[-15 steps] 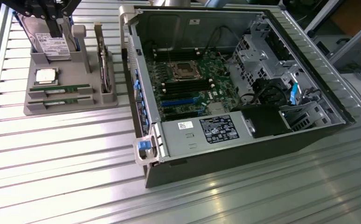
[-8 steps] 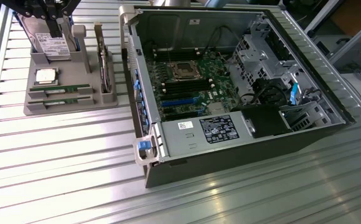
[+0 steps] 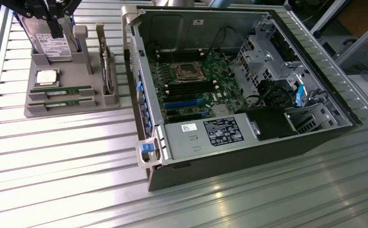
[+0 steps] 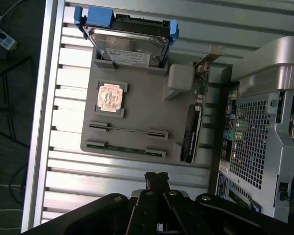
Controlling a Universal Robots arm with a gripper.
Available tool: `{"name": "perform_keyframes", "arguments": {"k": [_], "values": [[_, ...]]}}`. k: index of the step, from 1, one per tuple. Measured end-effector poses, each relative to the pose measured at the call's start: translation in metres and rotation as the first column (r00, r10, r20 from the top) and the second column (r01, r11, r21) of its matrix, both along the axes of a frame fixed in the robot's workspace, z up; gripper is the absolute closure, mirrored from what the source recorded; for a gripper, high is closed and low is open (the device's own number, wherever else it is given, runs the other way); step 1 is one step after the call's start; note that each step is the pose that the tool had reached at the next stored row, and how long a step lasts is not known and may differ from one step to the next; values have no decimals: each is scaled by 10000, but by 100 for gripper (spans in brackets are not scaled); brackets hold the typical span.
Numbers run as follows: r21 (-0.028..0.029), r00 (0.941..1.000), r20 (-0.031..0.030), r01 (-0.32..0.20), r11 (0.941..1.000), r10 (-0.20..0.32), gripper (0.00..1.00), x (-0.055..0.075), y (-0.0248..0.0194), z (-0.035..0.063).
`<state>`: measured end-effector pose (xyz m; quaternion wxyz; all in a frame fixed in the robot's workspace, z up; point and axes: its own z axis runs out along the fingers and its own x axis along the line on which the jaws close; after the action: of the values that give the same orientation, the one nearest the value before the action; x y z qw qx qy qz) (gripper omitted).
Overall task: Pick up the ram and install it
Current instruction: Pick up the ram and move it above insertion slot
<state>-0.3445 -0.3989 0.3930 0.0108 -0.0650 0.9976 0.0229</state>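
Claw (image 4: 157,177) shut, empty, poised above holder (image 4: 147,107).
Ram (image 4: 126,149) lies lengthwise along holder's edge opposite the hard drive (image 4: 130,46), untouched.
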Motion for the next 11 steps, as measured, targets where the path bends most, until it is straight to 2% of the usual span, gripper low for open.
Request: {"name": "perform_keyframes", "arguments": {"k": [11], "values": [[0,9980,0,-633,9980,633,89,0,0,0]]}}
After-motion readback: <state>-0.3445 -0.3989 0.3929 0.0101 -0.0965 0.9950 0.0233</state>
